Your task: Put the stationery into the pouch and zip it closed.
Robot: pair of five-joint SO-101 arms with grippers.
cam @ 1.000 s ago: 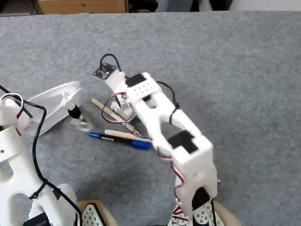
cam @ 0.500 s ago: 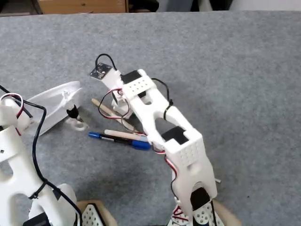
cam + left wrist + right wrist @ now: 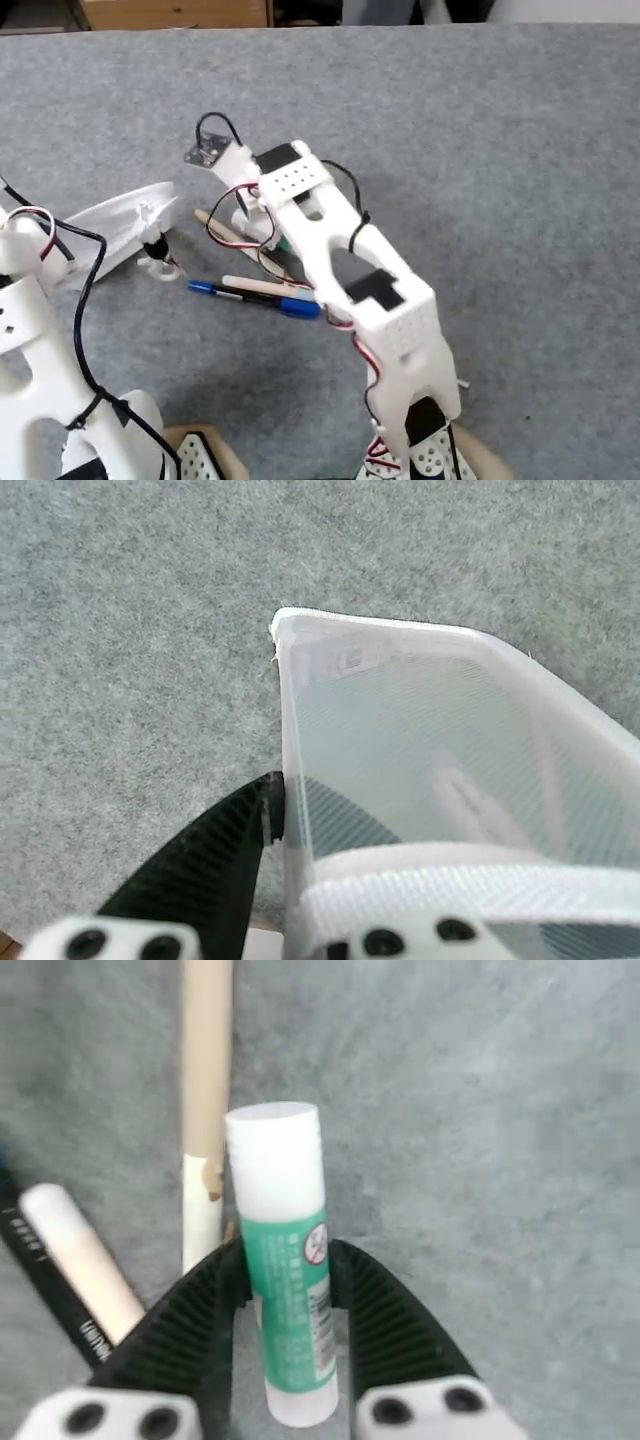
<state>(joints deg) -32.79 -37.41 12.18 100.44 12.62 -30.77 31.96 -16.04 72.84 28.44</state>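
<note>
My left gripper (image 3: 285,815) is shut on one edge of the translucent white pouch (image 3: 430,750), holding it tilted at the left of the grey mat (image 3: 115,225). Its zip pull (image 3: 160,268) hangs down to the mat. My right gripper (image 3: 288,1257) sits over the pile of stationery, and its black fingers (image 3: 220,1295) press both sides of a green-and-white glue stick (image 3: 275,1160). Beside it lie a tan pencil (image 3: 205,1080), a cream pen (image 3: 75,1250) and a blue pen (image 3: 260,298).
The grey mat (image 3: 500,150) is open to the right and at the far side. A wooden box (image 3: 175,12) stands beyond the far edge. Both arm bases (image 3: 420,450) sit at the near edge.
The right arm has shifted a little to the left over the stationery. The left arm has turned the pouch more on edge, and its zip pull has slid slightly left.
</note>
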